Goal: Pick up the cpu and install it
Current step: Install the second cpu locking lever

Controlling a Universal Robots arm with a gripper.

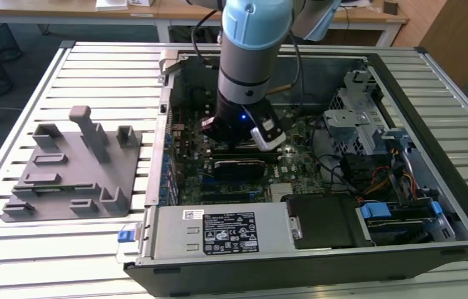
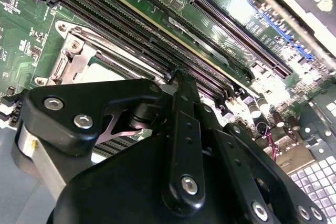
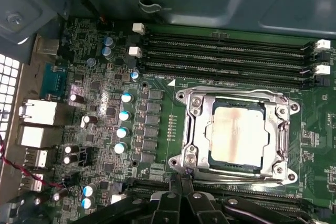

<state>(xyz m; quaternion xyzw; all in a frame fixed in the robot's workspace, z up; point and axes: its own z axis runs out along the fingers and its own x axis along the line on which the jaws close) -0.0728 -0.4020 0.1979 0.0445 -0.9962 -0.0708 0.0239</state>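
Grey plastic tray [image 1: 72, 171] with upright posts sits on the slatted table [image 1: 18, 249], at the exterior view's left, just beside the open PC case [image 1: 433, 124]. No chip visible on the tray.

Arm [image 1: 251, 56] comes down from the far side into the middle of the case, over the motherboard [image 1: 300, 165]. Gripper [image 1: 236, 138] is low over the board, far side of the black card [image 1: 238, 167]. Power supply [image 1: 217, 232] runs along the near wall of the case; drive cage [image 1: 358, 118] and cable bundle [image 1: 375, 180] are at the exterior view's right.

First wrist view: cpu [image 3: 235, 132] is lying in the socket [image 3: 236, 129], pale silver top up, square to the metal frame and flat as far as I can see. Row of capacitors [image 3: 125, 121] beside the socket, memory slots [image 3: 226, 51] on the other side of it, rear ports [image 3: 37, 124] past the capacitors. Fingertips [image 3: 181, 195] appear at the picture's edge, just beside the socket frame, apart from the cpu.

Second wrist view: gripper [image 2: 176, 80] linkage in front, fingers [image 2: 184, 129] drawn together with no visible gap at the tip, nothing held between them. Tip is next to the socket [image 2: 79, 59] and the memory slots [image 2: 136, 30]; part of the cpu [image 2: 102, 69] shows behind the linkage.
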